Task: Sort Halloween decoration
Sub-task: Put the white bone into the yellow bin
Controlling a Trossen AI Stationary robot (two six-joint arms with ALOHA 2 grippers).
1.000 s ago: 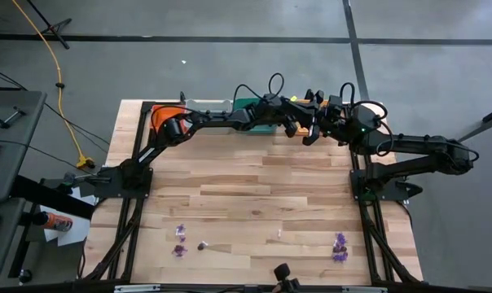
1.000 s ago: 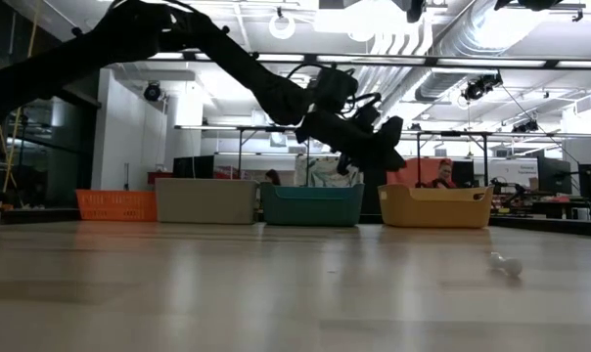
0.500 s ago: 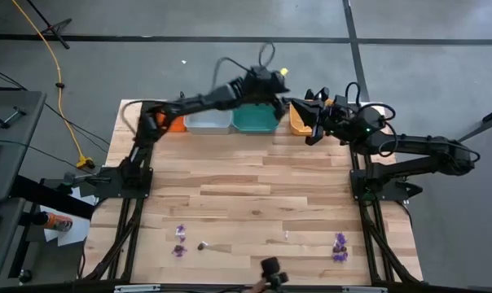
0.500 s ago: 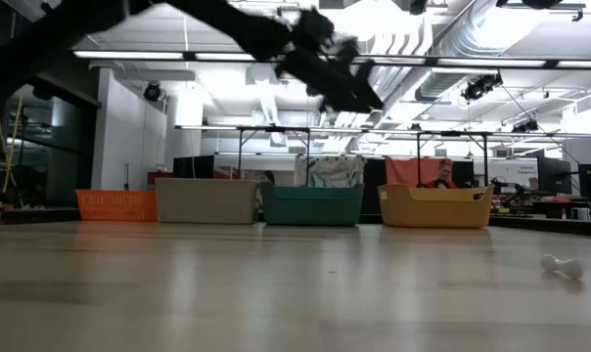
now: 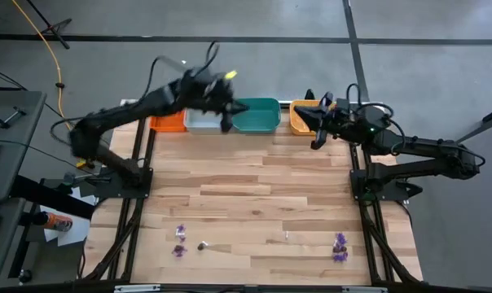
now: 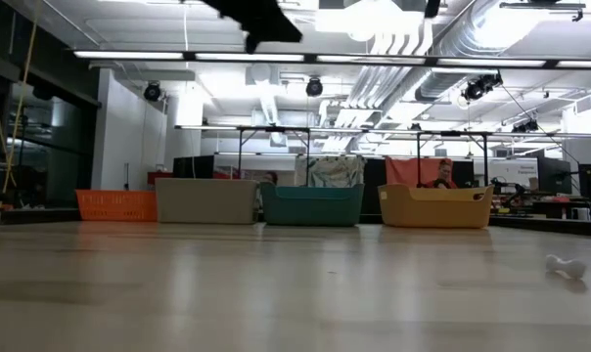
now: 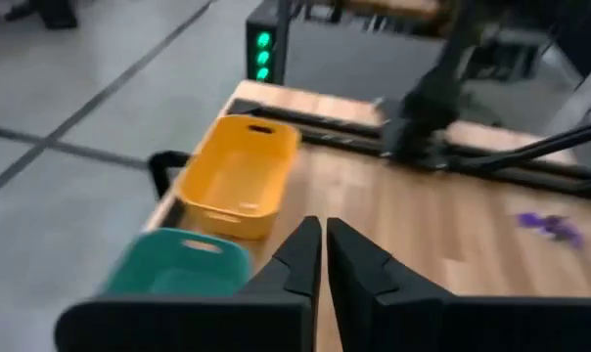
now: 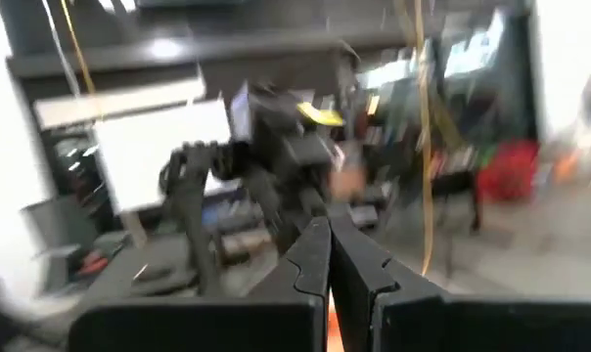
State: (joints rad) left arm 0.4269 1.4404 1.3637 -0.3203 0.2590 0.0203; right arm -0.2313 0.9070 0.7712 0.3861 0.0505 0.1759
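While both arms hang above the tray row (image 5: 254, 116), the left gripper (image 5: 226, 122) and right gripper (image 5: 315, 140) are pinched closed, holding nothing. Purple trinkets (image 5: 340, 247) lie well apart from that row, at the table's opposite edge, with a pale trinket (image 6: 567, 266) nearby.

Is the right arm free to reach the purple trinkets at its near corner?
Probably yes. The right gripper hangs shut near the yellow tray; bare table lies between it and the purple trinkets.

Small purple trinkets (image 5: 179, 242) lie on the table's near-left part, with a dark trinket (image 5: 201, 245) beside; more purple pieces (image 5: 340, 247) lie near-right, a pale trinket (image 5: 286, 236) between.
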